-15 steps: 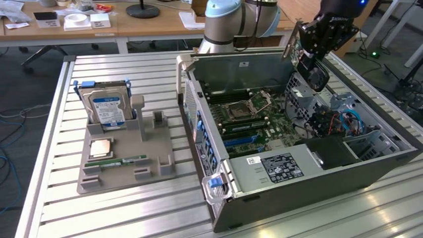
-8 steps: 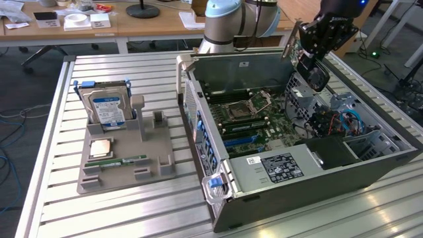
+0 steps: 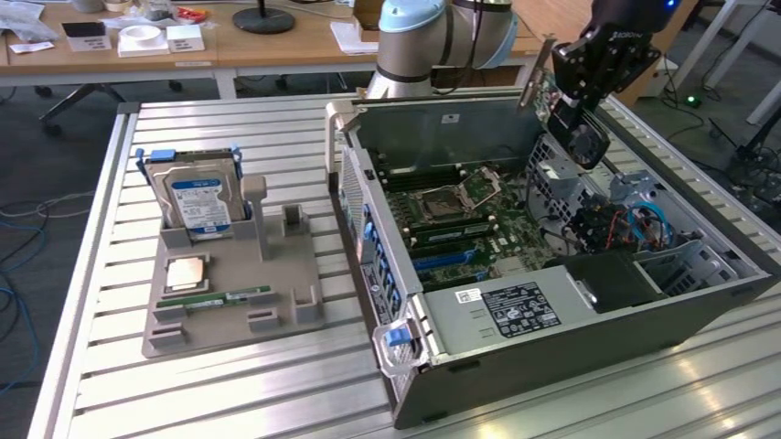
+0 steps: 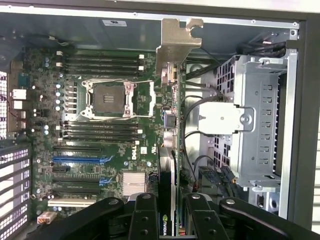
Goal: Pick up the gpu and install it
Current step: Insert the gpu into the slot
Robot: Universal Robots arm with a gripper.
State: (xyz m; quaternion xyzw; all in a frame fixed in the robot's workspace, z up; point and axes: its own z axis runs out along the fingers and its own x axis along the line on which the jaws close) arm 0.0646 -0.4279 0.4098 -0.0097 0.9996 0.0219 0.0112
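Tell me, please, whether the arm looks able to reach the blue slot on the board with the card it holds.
Probably yes: the case is open on top, the gripper holds the card over it, and nothing covers the blue slot.

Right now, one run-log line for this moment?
gripper: shut on gpu | gpu: hanging over open computer case, above motherboard | install: not seated

The slatted metal table (image 3: 219,398) carries 1 grey parts stand (image 3: 208,334) beside 1 open computer case (image 3: 610,352).
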